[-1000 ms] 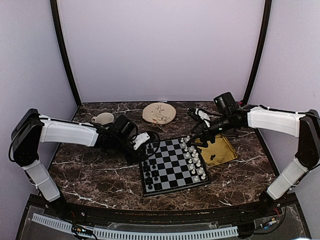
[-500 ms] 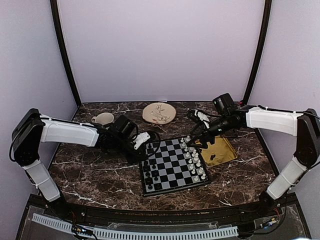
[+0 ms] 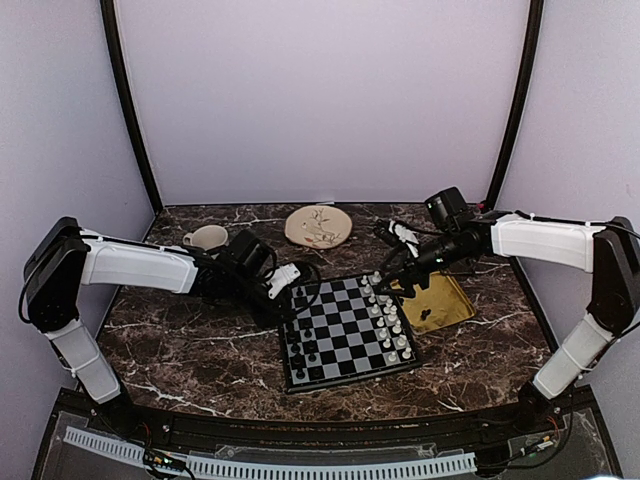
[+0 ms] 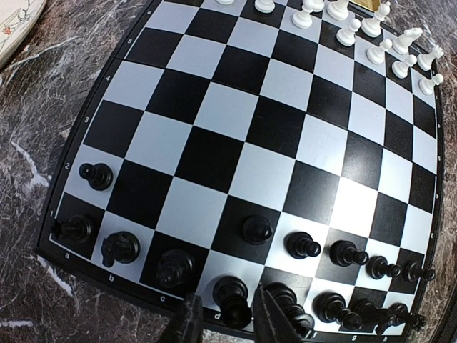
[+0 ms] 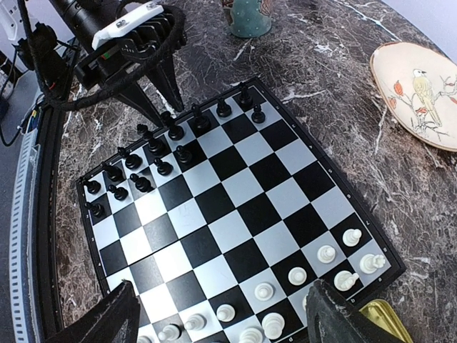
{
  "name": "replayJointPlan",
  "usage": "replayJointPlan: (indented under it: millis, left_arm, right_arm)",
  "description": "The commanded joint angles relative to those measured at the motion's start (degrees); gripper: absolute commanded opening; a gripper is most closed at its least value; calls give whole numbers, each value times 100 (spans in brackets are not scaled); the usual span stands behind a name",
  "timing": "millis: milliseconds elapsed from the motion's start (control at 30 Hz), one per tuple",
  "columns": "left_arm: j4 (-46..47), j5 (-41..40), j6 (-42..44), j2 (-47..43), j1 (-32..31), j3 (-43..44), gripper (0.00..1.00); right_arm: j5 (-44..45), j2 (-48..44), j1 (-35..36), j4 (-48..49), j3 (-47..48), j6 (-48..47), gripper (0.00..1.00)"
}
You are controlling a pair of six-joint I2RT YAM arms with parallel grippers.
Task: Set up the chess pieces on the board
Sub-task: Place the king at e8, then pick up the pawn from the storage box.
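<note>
Left gripper (image 4: 227,314): jaws slightly apart, straddling a black piece (image 4: 232,296) standing on the board (image 4: 214,107) at its 9 o'clock edge. Lift straight up to avoid tipping neighbours (image 4: 175,266). Right gripper (image 5: 221,318) hangs wide open over the white pieces (image 5: 296,275) at 3 o'clock.

The middle squares of the board (image 3: 345,325) are open at frame centre. The chess pieces (image 3: 298,350) crowd its left edge and white pieces (image 3: 388,318) its right. Bare bench (image 3: 200,350) lies lower left. A tray (image 3: 445,300), plate (image 3: 318,226) and cup (image 3: 207,238) obstruct the upper area.
</note>
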Motion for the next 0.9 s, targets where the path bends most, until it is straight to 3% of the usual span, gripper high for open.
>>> replayJointPlan:
  millis: [0, 267, 533, 700, 867]
  left_arm:
    - [6, 42, -63, -91, -27, 152, 27]
    - [130, -243, -232, -922, -32, -46, 32]
    - [61, -259, -226, -1666, -27, 257, 35]
    - [5, 224, -559, -1524, -107, 883, 36]
    - [205, 195, -641, -1054, -472, 1202, 37]
  right_arm:
    - [-154, 47, 23, -73, 46, -63, 80]
    - [689, -175, -177, -554, 376, -186, 74]
    - [1911, 81, -541, -1620, 953, -246, 52]
    - [2732, 225, -721, -1918, 822, -346, 46]
    - [2686, 21, -1301, -1973, 652, -181, 45]
